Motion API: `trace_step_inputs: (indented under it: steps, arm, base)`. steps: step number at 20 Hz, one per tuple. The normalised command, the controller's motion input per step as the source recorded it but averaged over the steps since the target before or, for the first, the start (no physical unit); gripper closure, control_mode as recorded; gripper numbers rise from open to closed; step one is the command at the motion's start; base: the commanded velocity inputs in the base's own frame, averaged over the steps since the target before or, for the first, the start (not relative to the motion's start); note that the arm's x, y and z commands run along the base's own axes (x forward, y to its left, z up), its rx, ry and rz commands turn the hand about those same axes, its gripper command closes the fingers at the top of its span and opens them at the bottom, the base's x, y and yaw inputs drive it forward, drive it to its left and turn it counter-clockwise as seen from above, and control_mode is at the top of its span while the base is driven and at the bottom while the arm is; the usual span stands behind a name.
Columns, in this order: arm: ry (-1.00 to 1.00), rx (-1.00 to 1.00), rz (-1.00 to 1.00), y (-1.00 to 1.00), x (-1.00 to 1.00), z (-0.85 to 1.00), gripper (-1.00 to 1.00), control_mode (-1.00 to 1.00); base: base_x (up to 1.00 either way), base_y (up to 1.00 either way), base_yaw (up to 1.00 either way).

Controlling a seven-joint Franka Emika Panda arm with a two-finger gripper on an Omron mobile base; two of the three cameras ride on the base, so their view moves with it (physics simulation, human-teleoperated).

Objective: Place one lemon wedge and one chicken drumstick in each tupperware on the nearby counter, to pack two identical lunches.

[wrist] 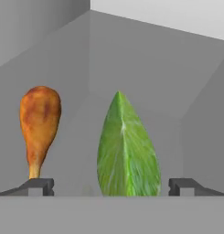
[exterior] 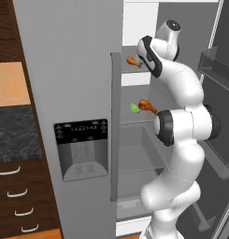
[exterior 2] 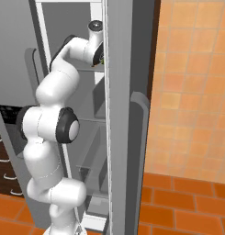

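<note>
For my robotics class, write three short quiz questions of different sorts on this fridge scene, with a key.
1. True or false: in the hand view the green lemon wedge lies between the two dark fingers.
2. Multiple choice: in the hand view, the browned chicken drumstick beside the wedge is (A) clamped in the gripper, (B) left of the wedge, apart from it, (C) lying on top of the wedge.
3. Fill in: in the left base view, a second drumstick and green wedge sit on the ____ of the two grey fridge shelves holding food.

Key: 1 true; 2 B; 3 lower.
</note>
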Motion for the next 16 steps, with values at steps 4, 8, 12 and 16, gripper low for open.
trace_step_inputs:
  steps: [4, 8, 12, 16]
  arm:
    - [0.01, 0.0, 0.01, 0.0, 0.48, 0.0, -1.0, -1.0]
    - [0.06, 0.0, 0.0, -0.01, 0.39, -0.13, -1.0, -1.0]
    - [0.2, -0.02, 0.0, 0.0, 0.02, -0.83, -1.0, -1.0]
    - [0.14, -0.01, 0.02, 0.0, 0.05, -0.94, 1.0, -1.0]
  base:
    - [0.0, 0.0, 0.0]
    - [0.0, 0.0, 0.0]
    - [0.0, 0.0, 0.0]
    - [0.0, 0.0, 0.0]
